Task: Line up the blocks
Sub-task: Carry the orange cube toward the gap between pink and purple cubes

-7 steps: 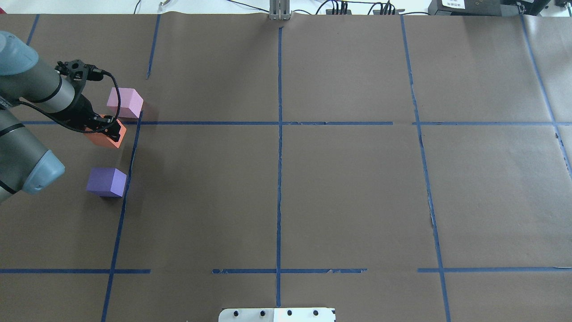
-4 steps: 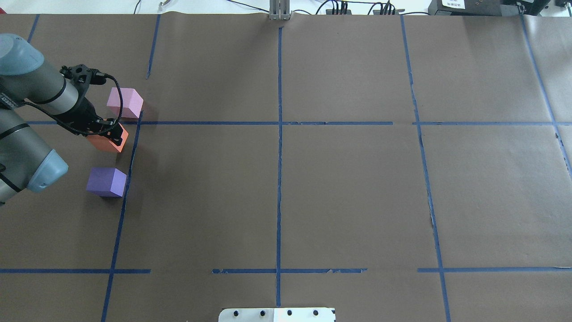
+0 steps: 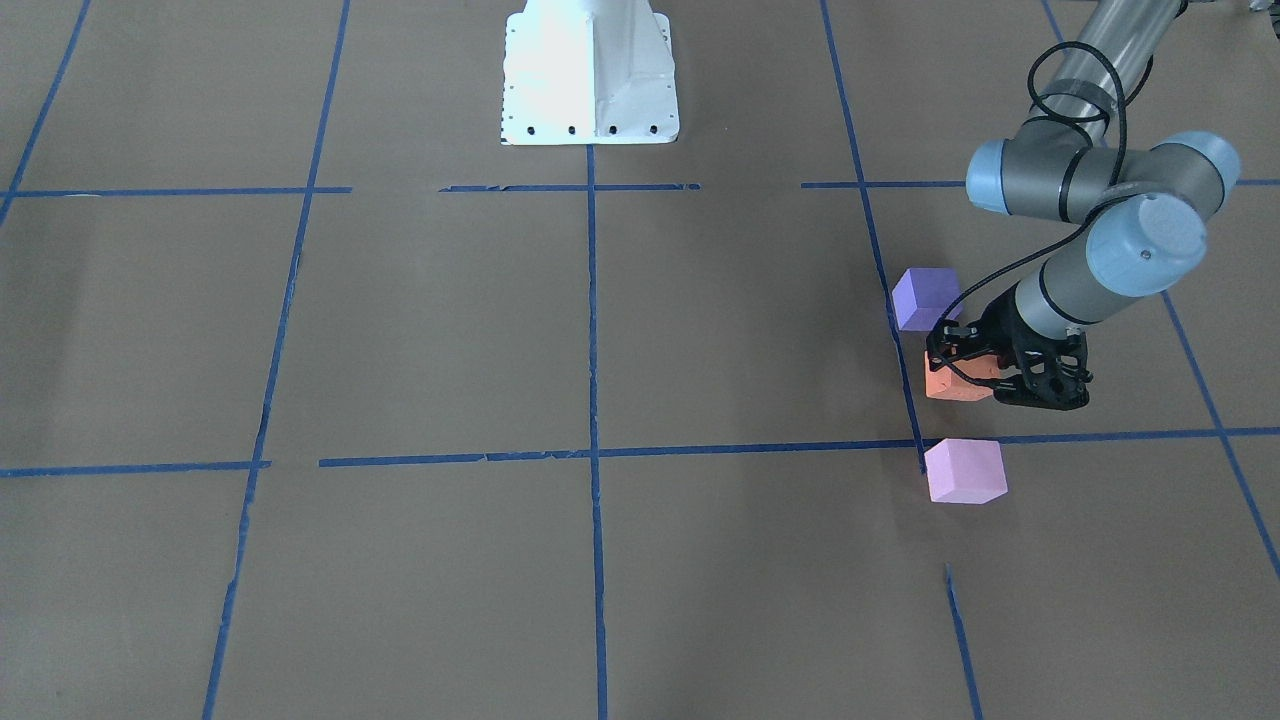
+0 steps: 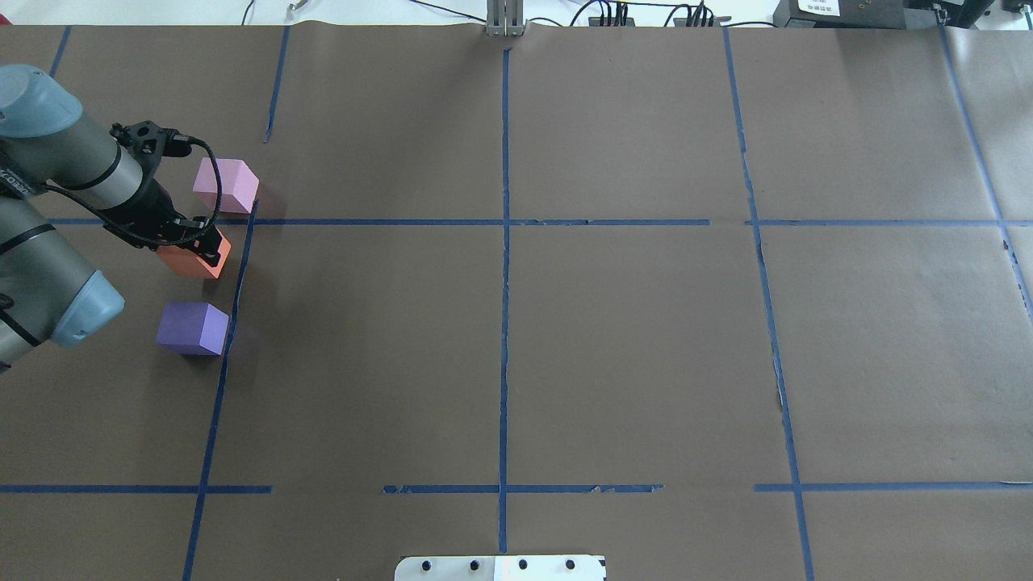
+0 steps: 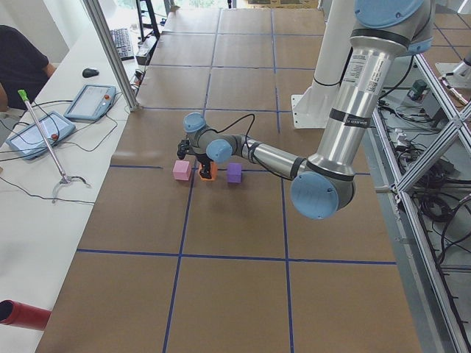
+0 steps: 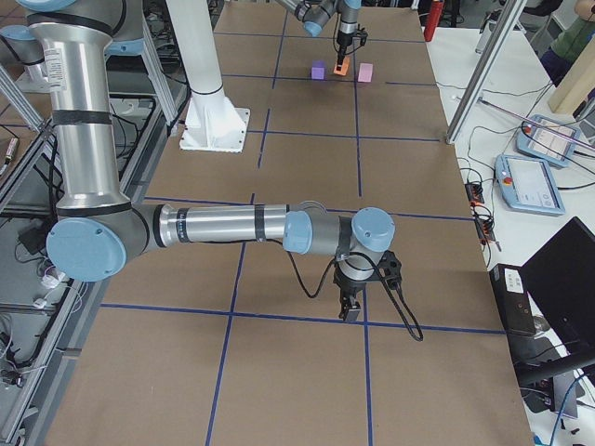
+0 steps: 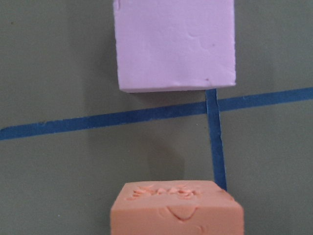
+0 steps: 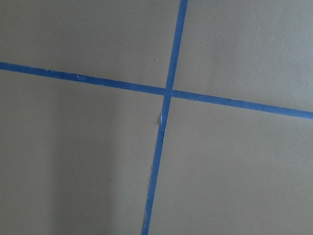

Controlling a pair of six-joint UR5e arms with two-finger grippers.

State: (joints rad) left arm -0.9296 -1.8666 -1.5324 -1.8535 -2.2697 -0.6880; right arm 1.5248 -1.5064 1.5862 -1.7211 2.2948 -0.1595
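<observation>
Three cubes stand in a rough row along a blue tape line at the table's left side. The pale pink block (image 4: pixel 226 186) is farthest, the blue-violet block (image 4: pixel 192 328) nearest. My left gripper (image 4: pixel 194 244) is shut on the orange block (image 4: pixel 196 258) between them, low over the paper. The front-facing view shows the orange block (image 3: pixel 955 384) in the gripper (image 3: pixel 990 378), the pink block (image 3: pixel 965 470) and the blue-violet block (image 3: pixel 925 298). The left wrist view shows the orange block (image 7: pixel 176 210) at the bottom and the pink block (image 7: pixel 175 44) ahead. My right gripper (image 6: pixel 350 311) points down at bare paper; I cannot tell its state.
Brown paper with a grid of blue tape lines (image 4: pixel 504 242) covers the table. The robot's white base plate (image 4: pixel 500 567) sits at the near edge. A metal post (image 4: pixel 504 16) and cables stand at the far edge.
My left gripper has carried the orange block slightly toward the tape line and toward the blue-violet block. The pink and blue-violet blocks have not moved.
</observation>
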